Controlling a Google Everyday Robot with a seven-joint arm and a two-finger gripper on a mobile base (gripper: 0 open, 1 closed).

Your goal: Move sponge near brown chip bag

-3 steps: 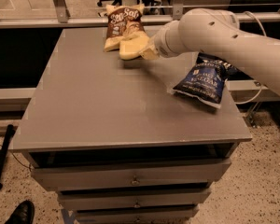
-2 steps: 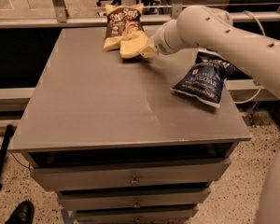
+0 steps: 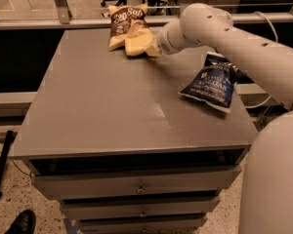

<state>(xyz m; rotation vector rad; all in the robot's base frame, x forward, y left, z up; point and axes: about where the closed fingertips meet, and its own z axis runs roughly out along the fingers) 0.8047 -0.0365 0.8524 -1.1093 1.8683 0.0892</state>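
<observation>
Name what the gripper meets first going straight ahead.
The pale yellow flat sponge, right at the gripper, far across the grey table; the crinkled brown chip bag lies just beyond, though depth is unclear.

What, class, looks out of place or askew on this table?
Nothing looks spilled or damaged. The blue bag lies askew by the right edge of the table. The gripper is at the sponge, beside the brown bag.

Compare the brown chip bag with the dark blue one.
Colour: the brown chip bag is brown above with pale yellow edges; the blue chip bag is dark blue.
Place: the brown one lies at the far edge of the table, the blue one by its right edge.
Neighbours: the sponge and the gripper sit beside the brown one, apart from the blue.
Both are crinkled.
</observation>
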